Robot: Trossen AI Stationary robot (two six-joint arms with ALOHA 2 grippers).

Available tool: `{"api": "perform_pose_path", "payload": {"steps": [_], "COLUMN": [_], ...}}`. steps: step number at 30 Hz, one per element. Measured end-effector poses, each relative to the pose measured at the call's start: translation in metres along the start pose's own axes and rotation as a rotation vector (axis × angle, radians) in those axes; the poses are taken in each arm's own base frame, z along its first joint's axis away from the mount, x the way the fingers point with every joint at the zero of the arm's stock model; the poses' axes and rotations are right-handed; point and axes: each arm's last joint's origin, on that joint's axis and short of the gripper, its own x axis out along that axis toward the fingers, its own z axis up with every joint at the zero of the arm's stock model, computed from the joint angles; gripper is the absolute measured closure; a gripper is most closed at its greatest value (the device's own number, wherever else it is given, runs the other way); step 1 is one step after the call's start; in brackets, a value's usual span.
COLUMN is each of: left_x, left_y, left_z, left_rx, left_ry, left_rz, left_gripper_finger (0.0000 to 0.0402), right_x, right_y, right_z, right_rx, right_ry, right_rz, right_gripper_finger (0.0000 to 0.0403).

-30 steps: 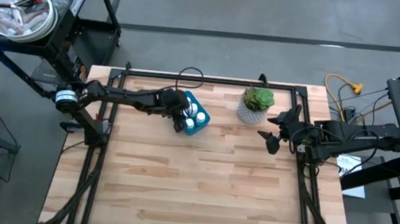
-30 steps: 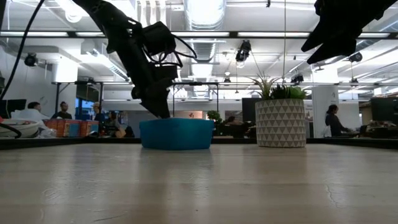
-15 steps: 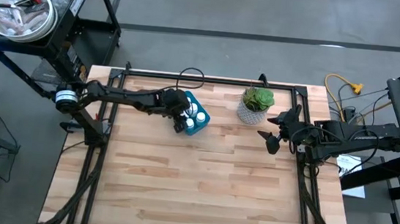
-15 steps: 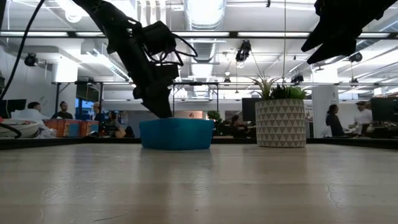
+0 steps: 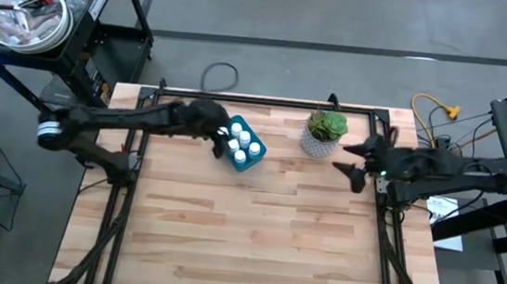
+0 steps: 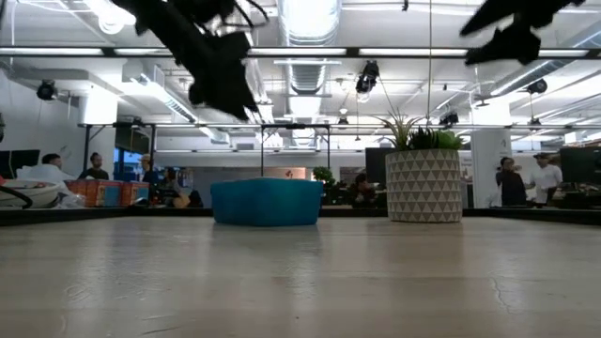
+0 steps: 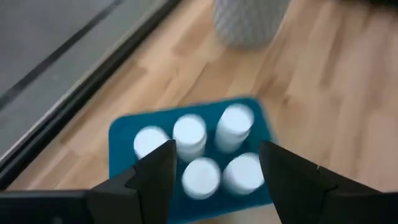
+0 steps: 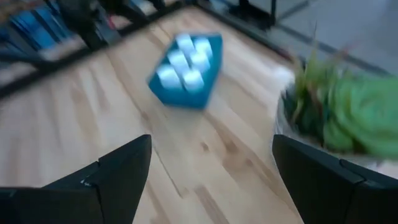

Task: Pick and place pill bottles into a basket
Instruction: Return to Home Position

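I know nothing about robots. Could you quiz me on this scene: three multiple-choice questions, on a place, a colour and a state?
1. Where are the pill bottles? A) in the basket B) on the floor C) held aloft
2. What colour is the basket? A) red B) blue C) yellow
3. How is the left gripper? A) shut on a bottle B) open, empty C) out of sight
Answers: 1 A, white caps show inside it; 2 B, its walls are bright blue; 3 B, its jaws stand apart with nothing between.
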Motion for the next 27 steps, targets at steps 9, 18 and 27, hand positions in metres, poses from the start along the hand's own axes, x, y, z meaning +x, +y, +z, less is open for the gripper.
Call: {"api": "perform_pose_path", "payload": {"steps": [9,18,27], "left_x": [-0.085,-0.122,-0.107], "left_y": [-0.003,-0.008,-0.014], "left_z": [0.009,-0.009,-0.055], "left_rx": [-0.132,-0.154,-0.257], "left_ry": [-0.251,-0.344,-0.569], "left_rz": [-0.188,-0.272,-0.387], "left_gripper_finger": [0.0223,0.0350,0.0399], "right_x": [-0.069,-0.108,-0.104], "right_y": [-0.002,-0.024,-0.044], "right_z": [0.051,0.048,0.009], "right_rx": [-0.025,-0.066,0.026], "right_ry": [-0.159,-0.128,-0.256], "right_rz": [0.232,0.265,0.423], "right_gripper_finger": [0.0116,0.0273,0.0393]}}
